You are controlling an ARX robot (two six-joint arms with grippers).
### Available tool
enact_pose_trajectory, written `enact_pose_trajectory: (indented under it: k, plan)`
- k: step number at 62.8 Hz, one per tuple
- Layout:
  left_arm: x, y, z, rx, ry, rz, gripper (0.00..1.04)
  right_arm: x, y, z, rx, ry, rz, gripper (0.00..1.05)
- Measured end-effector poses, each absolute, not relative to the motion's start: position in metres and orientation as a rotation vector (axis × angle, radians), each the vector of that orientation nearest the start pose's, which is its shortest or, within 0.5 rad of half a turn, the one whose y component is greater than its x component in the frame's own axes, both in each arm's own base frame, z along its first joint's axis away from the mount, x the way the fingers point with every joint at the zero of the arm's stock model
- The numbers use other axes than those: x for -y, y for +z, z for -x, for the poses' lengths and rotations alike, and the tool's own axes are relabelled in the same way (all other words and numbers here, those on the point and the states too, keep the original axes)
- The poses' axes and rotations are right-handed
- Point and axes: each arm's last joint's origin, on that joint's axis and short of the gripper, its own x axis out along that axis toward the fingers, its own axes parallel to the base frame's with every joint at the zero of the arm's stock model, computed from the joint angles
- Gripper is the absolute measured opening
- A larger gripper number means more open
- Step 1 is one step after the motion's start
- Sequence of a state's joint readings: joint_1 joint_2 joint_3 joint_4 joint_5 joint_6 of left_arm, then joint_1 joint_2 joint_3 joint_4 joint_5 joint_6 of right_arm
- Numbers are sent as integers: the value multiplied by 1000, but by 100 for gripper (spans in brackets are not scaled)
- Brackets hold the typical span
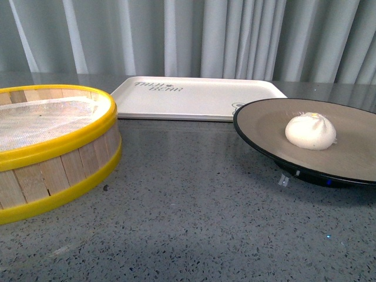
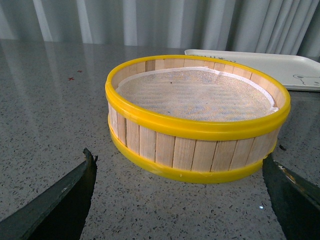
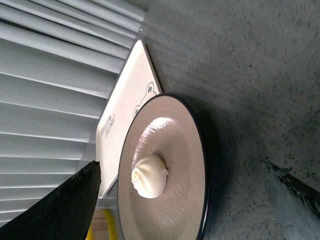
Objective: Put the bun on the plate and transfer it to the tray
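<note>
The left gripper (image 2: pixel 178 159) and right gripper (image 3: pixel 182 167) hang spread, empty, the right facing the plate (image 1: pixel 264 126). At the plate's centre the bun (image 1: pixel 310 131) looks soft, apt to roll; the stiff rim seems the hold. Behind the plate lies the tray (image 1: pixel 194 97)

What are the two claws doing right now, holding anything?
Left gripper: open, holding nothing.
Right gripper: open, holding nothing.
</note>
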State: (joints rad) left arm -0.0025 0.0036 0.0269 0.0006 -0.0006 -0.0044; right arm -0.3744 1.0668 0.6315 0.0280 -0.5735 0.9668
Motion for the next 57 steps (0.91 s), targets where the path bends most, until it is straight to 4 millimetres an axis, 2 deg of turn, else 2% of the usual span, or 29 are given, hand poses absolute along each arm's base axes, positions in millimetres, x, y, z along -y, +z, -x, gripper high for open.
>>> enact_pose_trajectory:
  k: [18,36,47,57]
  plan:
    - [0,172,-96,24,-2,4,98,73,234,-238,-524,-9,-1244,96]
    - [0,172,-96,24,-2,4,98,78,219,-282,-599,32,-1259,96]
    - [0,172,-96,24,-2,4,98,64,207,-296,-705,124,-1279,96]
    - [0,172,-96,24,-2,4,98,43,207,-291,-755,196,-1262,96]
